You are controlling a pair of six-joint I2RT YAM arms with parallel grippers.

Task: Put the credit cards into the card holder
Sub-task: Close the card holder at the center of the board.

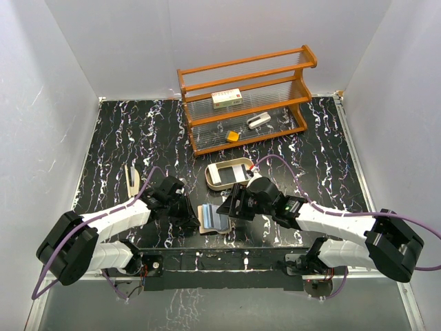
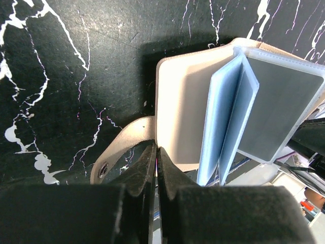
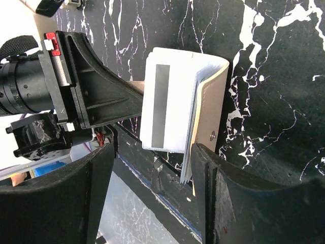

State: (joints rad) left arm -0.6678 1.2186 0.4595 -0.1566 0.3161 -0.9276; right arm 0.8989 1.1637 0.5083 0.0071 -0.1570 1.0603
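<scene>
— How does the card holder [image 1: 212, 218] lie?
— Open on the black marbled table [image 1: 117, 138], tan-beige leather, clear sleeves fanned upward
— Any credit card?
— A white card [image 3: 161, 104] with a grey stripe, upright on the outside of the sleeves

The card holder [image 2: 177, 112] is cut off at right.

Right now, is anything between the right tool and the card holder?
Nothing visible. The right tool is open, its fingers on either side of the card holder's near edge, with no object between them. The left tool is shut on the flap at the opposite side, out of the right tool's way.
</scene>
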